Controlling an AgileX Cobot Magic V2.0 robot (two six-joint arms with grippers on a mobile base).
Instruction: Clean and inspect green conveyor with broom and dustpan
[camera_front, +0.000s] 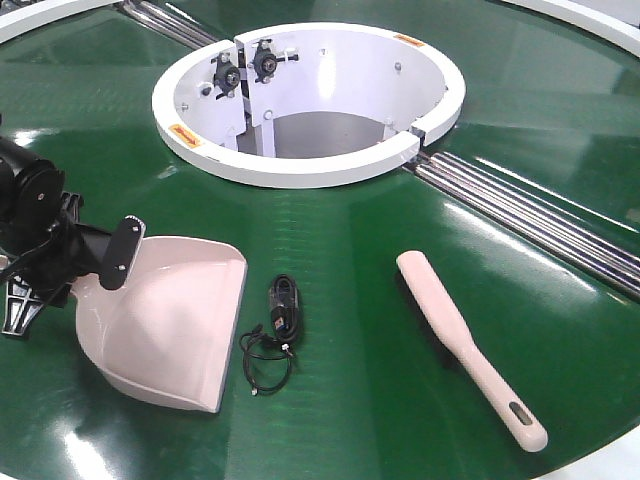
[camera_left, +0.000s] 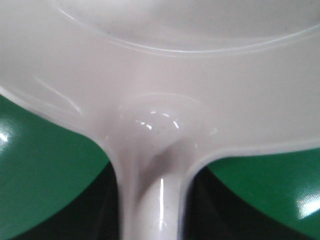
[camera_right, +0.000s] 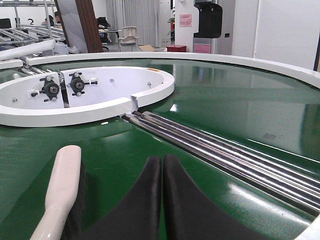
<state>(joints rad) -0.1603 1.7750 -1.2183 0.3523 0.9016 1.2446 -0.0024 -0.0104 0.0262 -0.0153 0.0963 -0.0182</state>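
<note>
The pale pinkish dustpan (camera_front: 170, 320) lies on the green conveyor (camera_front: 360, 260) at the front left, mouth toward the right. My left gripper (camera_front: 100, 265) is shut on its handle; in the left wrist view the handle (camera_left: 150, 200) runs between the dark fingers (camera_left: 100, 215). The broom (camera_front: 465, 340) lies flat at the front right, its slotted handle end toward the near edge. My right gripper (camera_right: 162, 165) is shut and empty, held level well above the belt, just right of the broom (camera_right: 62, 185). It is out of the front view.
A black coiled cable (camera_front: 275, 330) lies on the belt just right of the dustpan's mouth. The white central ring (camera_front: 300, 165) stands behind. Silver rollers (camera_front: 530, 215) run from the ring toward the right edge, and show in the right wrist view (camera_right: 225, 150).
</note>
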